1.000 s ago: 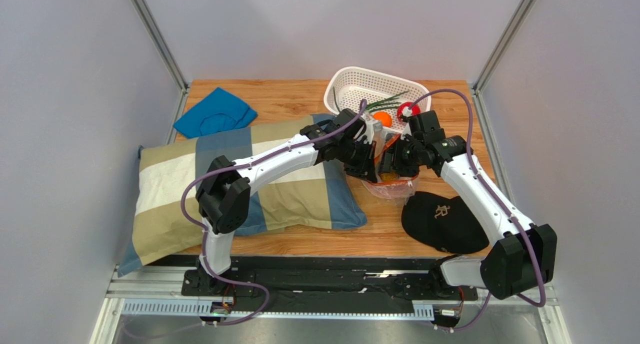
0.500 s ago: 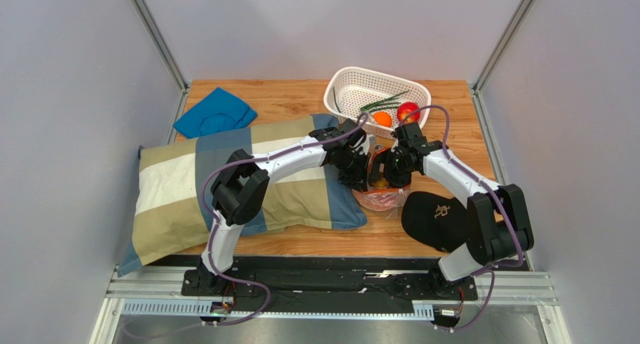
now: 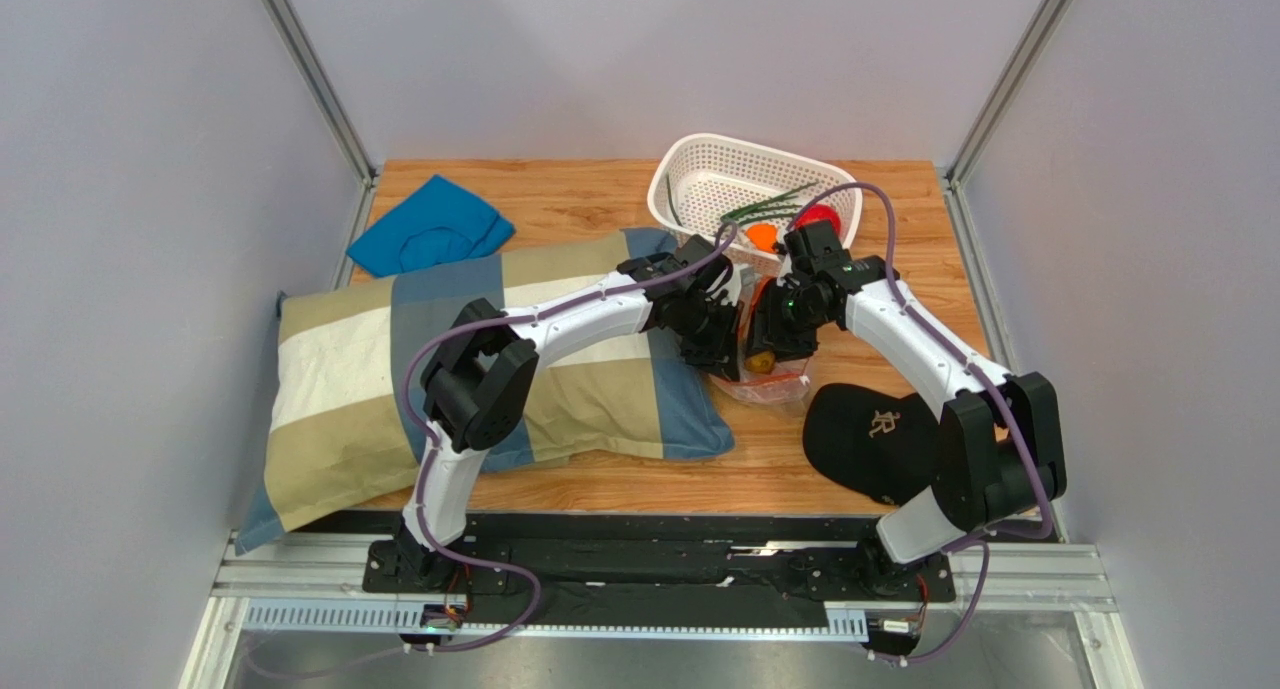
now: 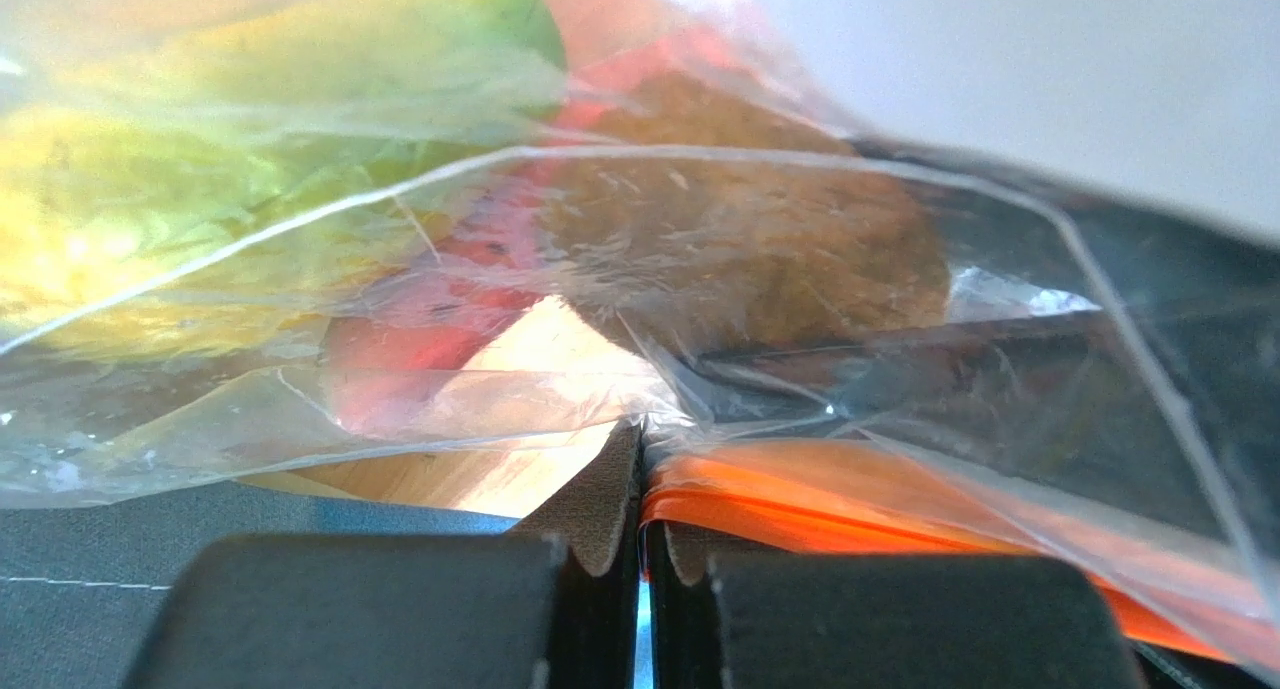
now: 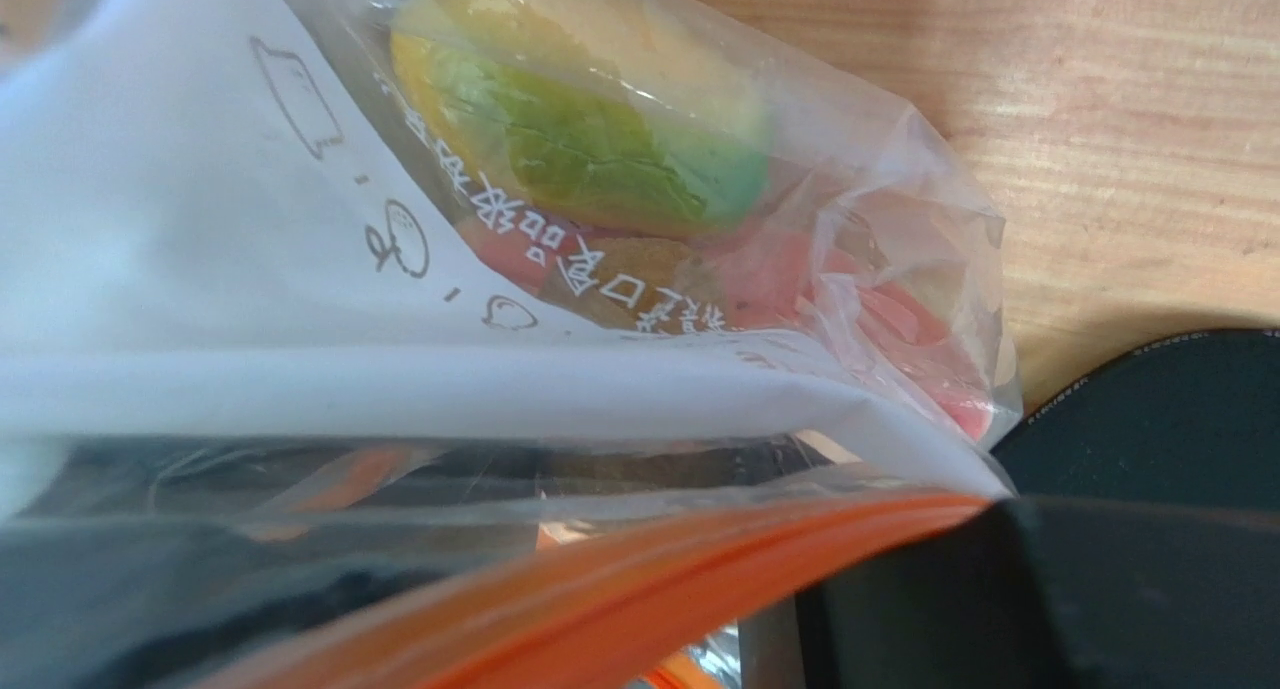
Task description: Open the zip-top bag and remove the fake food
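Observation:
The zip-top bag (image 3: 769,380) is clear crinkly plastic and hangs between my two grippers, just above the wooden table in front of the basket. My left gripper (image 3: 733,344) is shut on the bag's lip (image 4: 643,446), beside the orange zip strip (image 4: 872,517). My right gripper (image 3: 781,326) reaches into the bag at the brown piece. The bag's orange strip (image 5: 601,607) runs past the one finger that shows (image 5: 1082,584). Fake food fills the bag: a yellow-green piece (image 5: 586,127), a brown piece (image 4: 751,247) and red pieces (image 4: 436,322).
A white perforated basket (image 3: 706,179) at the back holds an orange (image 3: 763,236), a red apple (image 3: 816,214) and a green vegetable (image 3: 766,205). A black cap (image 3: 879,442) lies right of the bag. A striped pillow (image 3: 376,374) and a blue cloth (image 3: 433,224) lie to the left.
Both arms have folded and come down at the bag. The bag stayed between the grippers. The right wrist has since shifted a little back toward the basket.

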### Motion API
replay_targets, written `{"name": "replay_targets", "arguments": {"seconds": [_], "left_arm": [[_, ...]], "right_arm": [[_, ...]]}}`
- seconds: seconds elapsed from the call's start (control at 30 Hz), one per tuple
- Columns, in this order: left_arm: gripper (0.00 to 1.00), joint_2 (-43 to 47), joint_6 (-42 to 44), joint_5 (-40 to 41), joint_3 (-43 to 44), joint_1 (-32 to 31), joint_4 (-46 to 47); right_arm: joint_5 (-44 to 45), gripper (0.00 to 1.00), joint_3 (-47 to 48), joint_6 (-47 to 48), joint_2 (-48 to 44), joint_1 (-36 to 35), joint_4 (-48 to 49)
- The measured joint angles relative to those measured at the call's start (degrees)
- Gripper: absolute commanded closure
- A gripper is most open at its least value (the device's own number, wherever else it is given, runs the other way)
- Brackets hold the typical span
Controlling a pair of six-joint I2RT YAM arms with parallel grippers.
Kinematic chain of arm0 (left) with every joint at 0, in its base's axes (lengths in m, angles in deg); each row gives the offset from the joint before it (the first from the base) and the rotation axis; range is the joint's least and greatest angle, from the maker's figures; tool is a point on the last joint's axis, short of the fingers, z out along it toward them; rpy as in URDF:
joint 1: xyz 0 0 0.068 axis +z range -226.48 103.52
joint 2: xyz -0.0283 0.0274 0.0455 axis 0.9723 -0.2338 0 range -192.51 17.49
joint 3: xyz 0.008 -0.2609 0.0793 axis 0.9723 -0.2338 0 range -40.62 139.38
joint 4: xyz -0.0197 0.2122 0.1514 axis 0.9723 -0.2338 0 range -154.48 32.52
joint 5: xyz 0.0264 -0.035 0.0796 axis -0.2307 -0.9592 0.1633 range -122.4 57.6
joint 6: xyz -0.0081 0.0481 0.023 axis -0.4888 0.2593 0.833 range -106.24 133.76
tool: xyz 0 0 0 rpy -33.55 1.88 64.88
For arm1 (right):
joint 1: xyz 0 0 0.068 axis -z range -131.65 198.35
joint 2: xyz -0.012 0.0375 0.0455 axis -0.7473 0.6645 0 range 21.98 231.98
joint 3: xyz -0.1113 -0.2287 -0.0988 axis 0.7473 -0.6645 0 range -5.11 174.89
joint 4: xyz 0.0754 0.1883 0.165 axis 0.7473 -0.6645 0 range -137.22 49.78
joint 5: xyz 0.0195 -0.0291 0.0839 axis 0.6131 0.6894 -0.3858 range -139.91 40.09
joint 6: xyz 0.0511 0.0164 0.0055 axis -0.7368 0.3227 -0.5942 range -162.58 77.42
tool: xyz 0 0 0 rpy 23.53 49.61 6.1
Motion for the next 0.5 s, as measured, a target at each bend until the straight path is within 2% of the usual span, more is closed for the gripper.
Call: {"name": "replay_targets", "arguments": {"seconds": [0.03, 0.07, 0.2, 0.3, 0.33, 0.43, 0.5], "left_arm": [[1.0, 0.0, 0.0, 0.0, 0.0, 0.0, -0.09], [1.0, 0.0, 0.0, 0.0, 0.0, -0.02, -0.2], [1.0, 0.0, 0.0, 0.0, 0.0, -0.02, -0.26], [1.0, 0.04, 0.0, 0.04, -0.11, 0.02, 0.48], [1.0, 0.15, 0.02, 0.09, -0.28, 0.09, 0.9], [1.0, 1.25, 0.17, 0.13, -1.38, 0.26, 1.75], [1.0, 2.19, 0.28, 0.15, -1.68, 0.28, 2.25]], "right_arm": [[-0.02, 0.9, 0.0, 0.02, 0.0, 0.0, -0.42], [-0.07, 0.92, 0.0, -0.04, 0.0, 0.0, -0.87], [-0.44, 0.93, 0.66, -0.59, -0.15, 0.0, -2.58], [-1.57, 0.79, 3.3, -1.68, -0.57, 0.0, -6.05], [-1.92, 0.7, 4.39, -2.16, -1.05, 0.0, -7.13], [-2.93, 0.62, 6.62, -3.28, -3.8, 0.04, -9.46], [-3.28, 0.62, 7.28, -3.74, -5.07, 0.04, -10.49]]}}
